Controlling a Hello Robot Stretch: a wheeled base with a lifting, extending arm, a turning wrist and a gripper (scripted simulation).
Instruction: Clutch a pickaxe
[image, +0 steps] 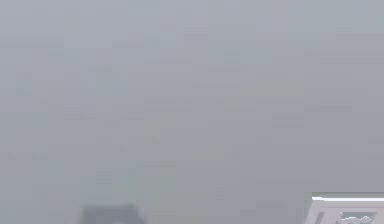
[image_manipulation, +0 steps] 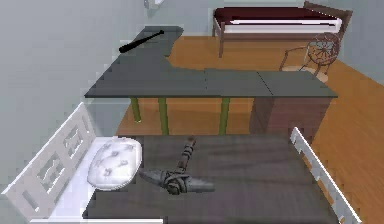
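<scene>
**Stretch robot draws alongside a bed where its pickaxe lies waiting**

A dark grey, long-handled metal pickaxe (image_manipulation: 181, 172) lies flat on the charcoal-covered bed (image_manipulation: 255, 165), just beside a white tufted pillow (image_manipulation: 112, 160) and the white slatted headboard (image_manipulation: 55, 160). By the look of it, the task is at the lining-up stage, with the grab not yet made. The next move calls for reaching out over the cover and coming down on the handle. The state of the jaws cannot be told. Counted: one pickaxe, one pillow, one bed, one dark L-shaped counter (image_manipulation: 200, 78) carrying one black bat (image_manipulation: 143, 42), one brown cabinet (image_manipulation: 295, 110), and a second, dark red bed (image_manipulation: 265, 14) well apart.
</scene>
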